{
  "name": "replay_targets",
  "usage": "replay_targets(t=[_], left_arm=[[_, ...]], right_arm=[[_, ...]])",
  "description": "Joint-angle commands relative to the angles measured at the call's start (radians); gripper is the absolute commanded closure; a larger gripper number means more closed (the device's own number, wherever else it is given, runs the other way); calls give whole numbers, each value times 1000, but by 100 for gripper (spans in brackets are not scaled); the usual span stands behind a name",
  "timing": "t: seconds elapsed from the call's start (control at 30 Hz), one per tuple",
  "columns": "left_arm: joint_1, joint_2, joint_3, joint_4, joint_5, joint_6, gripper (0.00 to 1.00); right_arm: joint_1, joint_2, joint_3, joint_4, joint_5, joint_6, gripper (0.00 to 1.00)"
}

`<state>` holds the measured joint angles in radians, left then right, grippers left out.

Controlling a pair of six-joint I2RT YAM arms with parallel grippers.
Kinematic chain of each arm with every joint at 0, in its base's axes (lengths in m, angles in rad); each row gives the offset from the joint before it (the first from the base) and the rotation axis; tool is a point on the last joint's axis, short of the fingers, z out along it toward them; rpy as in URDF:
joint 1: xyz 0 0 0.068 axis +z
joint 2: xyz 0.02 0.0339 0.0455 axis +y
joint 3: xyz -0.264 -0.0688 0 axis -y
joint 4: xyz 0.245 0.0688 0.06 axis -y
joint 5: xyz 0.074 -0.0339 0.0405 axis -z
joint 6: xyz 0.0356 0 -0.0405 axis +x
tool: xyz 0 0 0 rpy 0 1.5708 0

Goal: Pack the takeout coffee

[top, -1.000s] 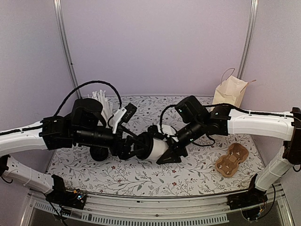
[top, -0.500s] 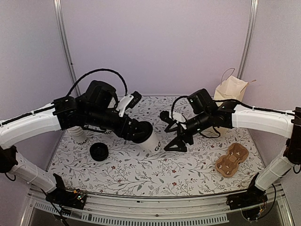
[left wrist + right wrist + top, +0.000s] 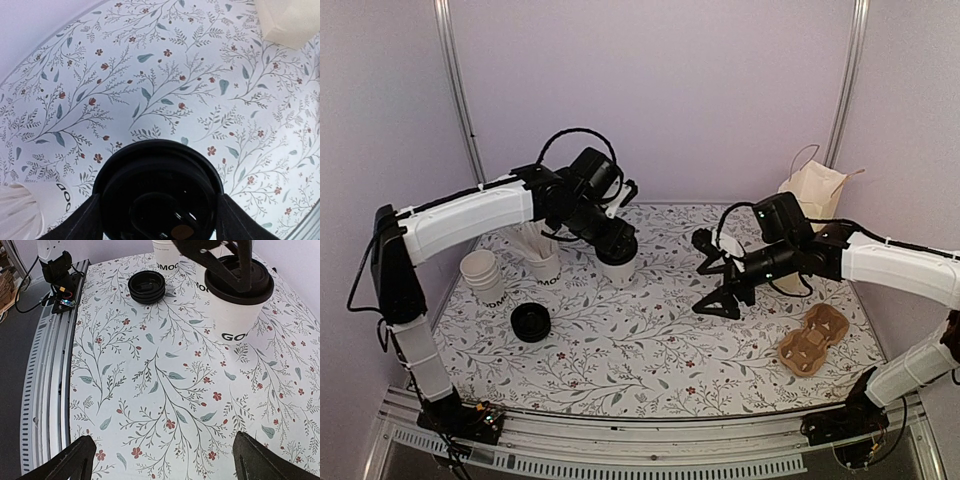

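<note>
The takeout coffee is a white cup with dark lettering and a black lid, held upright in the air over the back middle of the table. My left gripper comes down from above and is shut on its lid. In the left wrist view the lid fills the space between my fingers. The right wrist view shows the cup with the left fingers across its lid. My right gripper is open and empty, to the right of the cup; it also shows in its own view.
A brown cardboard cup carrier lies at the front right. A paper bag stands at the back right. Lidless stacked cups, a cup of white sticks and spare black lids are at the left.
My left arm has carried the cup from the table's middle toward the back and turned it upright. My right gripper has drawn away to the right, open.
</note>
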<state>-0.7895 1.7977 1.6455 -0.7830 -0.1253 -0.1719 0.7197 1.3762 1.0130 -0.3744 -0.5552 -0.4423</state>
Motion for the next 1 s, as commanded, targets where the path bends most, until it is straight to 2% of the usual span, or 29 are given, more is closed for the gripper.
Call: replay_targets(t=[0.0,0.27,0.5,0.73,0.8,0.97], left_arm=[[66,122,135,-46,-63,34,29],[143,355,379,-75,28,59,29],[165,452,484,-87,72,72,24],[164,476,538,-117,63,72,10],[165,467,540,-119,58,76,1],[129,403,573,-161,-2,86,0]], right_arm=[[0,-20,-23,38,-12,8,1],[-2,-19,-45,60,-19,5,1],[-2,-29,-72,89,-7,1,1],[-2,-24,-68,97,-13,2,1],[-2,-27,-69,97,-13,3,1],[-18,-40,-75,98,-8,-3,1]])
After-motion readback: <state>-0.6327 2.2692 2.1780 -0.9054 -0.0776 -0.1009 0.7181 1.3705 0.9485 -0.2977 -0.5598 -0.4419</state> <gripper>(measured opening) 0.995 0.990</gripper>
